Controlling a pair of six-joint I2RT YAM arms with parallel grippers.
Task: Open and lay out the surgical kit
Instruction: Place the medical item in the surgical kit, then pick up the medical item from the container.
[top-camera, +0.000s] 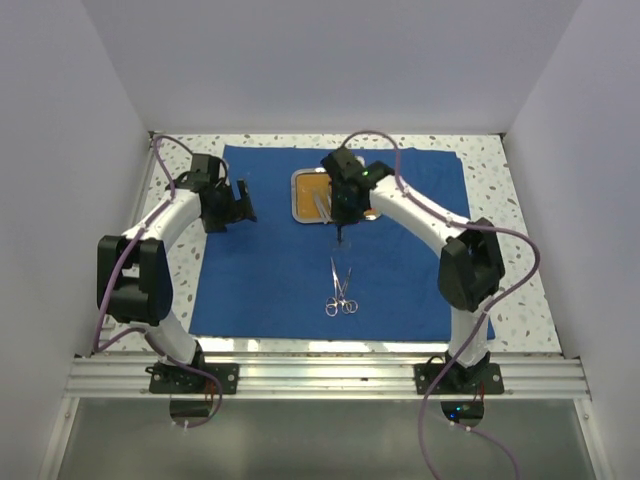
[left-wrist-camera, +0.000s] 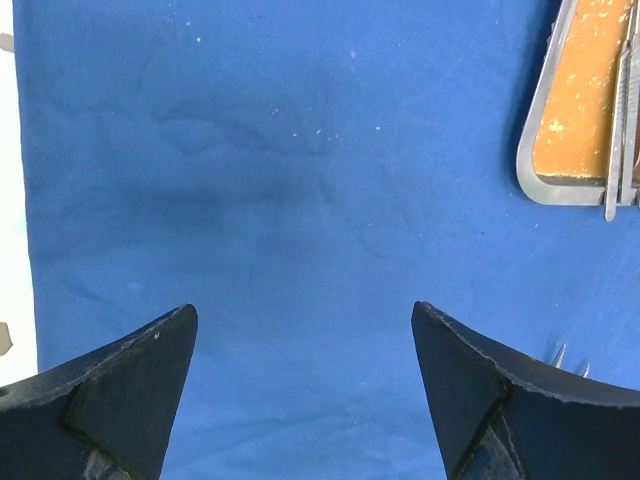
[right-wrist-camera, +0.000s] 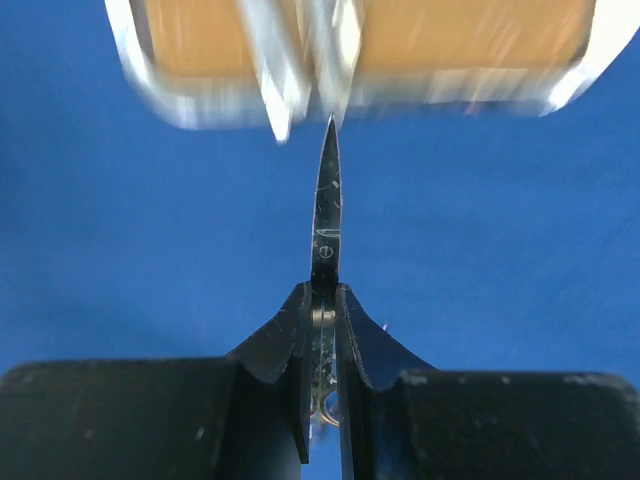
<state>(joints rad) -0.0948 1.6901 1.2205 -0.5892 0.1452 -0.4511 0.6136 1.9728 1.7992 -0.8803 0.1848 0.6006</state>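
Scissors (right-wrist-camera: 326, 205) are sitting pinched in the right end effector (right-wrist-camera: 322, 297), blade pointing ahead at the steel tray (right-wrist-camera: 175, 102) just beyond; left end effector (left-wrist-camera: 303, 312) is hovering spread, farther away

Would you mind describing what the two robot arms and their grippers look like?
Both the left arm and right arm have curved white links joined by blocky black joints, with a lilac cable looping along each. The left gripper and right gripper have matte black, wedge-shaped fingers tapering to points.
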